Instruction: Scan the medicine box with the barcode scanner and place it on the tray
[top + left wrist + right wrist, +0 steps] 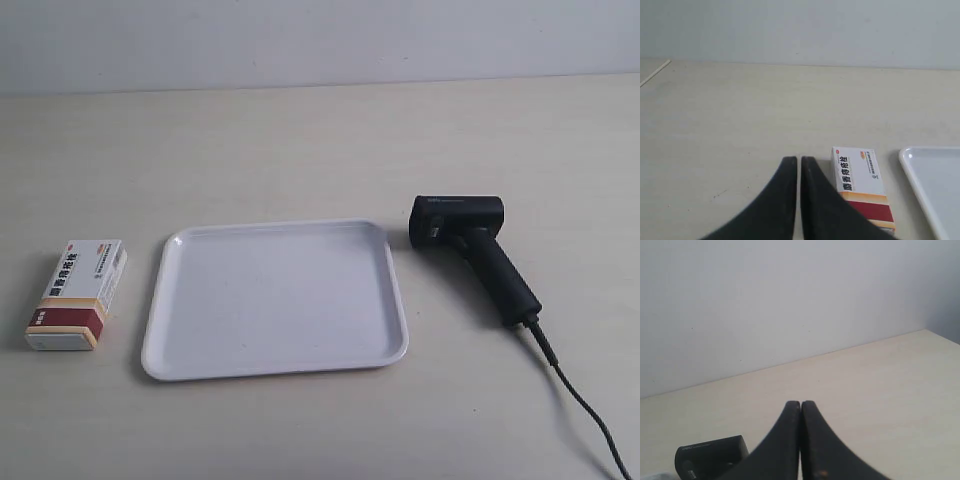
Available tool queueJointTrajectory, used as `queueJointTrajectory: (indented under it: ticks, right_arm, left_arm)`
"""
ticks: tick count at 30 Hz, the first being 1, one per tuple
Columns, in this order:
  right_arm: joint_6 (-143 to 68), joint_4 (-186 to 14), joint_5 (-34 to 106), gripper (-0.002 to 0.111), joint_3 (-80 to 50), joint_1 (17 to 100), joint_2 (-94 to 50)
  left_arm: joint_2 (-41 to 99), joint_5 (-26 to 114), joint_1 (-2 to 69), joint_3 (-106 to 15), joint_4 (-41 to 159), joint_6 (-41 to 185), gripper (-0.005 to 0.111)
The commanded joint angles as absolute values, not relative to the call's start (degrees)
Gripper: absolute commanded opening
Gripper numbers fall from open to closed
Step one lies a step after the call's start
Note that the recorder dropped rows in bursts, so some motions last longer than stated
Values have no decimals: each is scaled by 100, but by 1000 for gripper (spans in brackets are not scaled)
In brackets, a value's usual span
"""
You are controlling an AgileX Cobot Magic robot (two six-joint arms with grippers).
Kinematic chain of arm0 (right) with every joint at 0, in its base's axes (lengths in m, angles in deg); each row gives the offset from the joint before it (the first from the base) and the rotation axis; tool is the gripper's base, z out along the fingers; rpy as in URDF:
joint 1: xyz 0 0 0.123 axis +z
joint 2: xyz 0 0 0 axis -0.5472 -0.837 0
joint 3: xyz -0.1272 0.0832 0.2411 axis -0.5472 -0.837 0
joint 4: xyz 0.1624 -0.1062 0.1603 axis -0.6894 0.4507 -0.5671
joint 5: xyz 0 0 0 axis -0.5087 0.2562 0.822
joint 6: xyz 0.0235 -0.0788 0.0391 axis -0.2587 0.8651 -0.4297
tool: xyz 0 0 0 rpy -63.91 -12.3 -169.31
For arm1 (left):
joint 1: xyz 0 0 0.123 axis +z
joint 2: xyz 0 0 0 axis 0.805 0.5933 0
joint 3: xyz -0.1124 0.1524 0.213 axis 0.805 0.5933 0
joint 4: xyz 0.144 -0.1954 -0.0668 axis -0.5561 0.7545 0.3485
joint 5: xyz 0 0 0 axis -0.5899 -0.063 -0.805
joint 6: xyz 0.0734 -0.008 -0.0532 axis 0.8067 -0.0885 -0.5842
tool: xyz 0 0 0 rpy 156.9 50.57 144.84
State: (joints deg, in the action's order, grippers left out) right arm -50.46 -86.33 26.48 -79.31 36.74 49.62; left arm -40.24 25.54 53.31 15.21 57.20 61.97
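Observation:
The medicine box [78, 295] lies flat on the table at the exterior view's left, its dark red and tan band toward the front. Beside it sits the white tray [275, 365], with nothing on it. The black barcode scanner [470, 245] lies on its side past the tray's other edge, cable trailing to the front. No arm shows in the exterior view. My left gripper [799, 159] is shut on nothing, with the medicine box [857, 175] just beside its fingertips and the tray's corner [920, 165] beyond. My right gripper [800, 403] is shut on nothing, above the table, the scanner's head [710, 456] off to one side.
The pale wooden table [300, 150] runs back to a plain white wall. The scanner's black cable [580, 400] trails off the exterior view's lower right corner. A table edge shows at the far side in the right wrist view.

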Motion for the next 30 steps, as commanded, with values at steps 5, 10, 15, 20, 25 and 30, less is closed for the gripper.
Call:
queueJointTrajectory:
  ticks: [5,10,15,20,25,30]
  right_arm:
    - [-5009,-8595,2669,0,-7954,3686,4999]
    - [-5009,-8595,2669,0,-7954,3686,4999]
    - [-5009,-8595,2669,0,-7954,3686,4999]
    - [-5009,-9035,2812,0,-7954,3686,4999]
    - [-5009,-9672,3363,0,-7954,3686,4999]
    - [-4961,-9671,3216,0,-7625,3686,4973]
  left_arm:
    - [-4058,2593,5306,1519,5683,6157,5]
    - [-4058,2593,5306,1519,5683,6157,5]
    - [-4058,2778,5306,1519,5633,6235,5]
    - [-4058,5647,5306,1519,6357,4645,5]
    - [-3073,4996,5306,334,6254,5141,0]
    - [-133,3226,5294,-833,6285,5474,0]
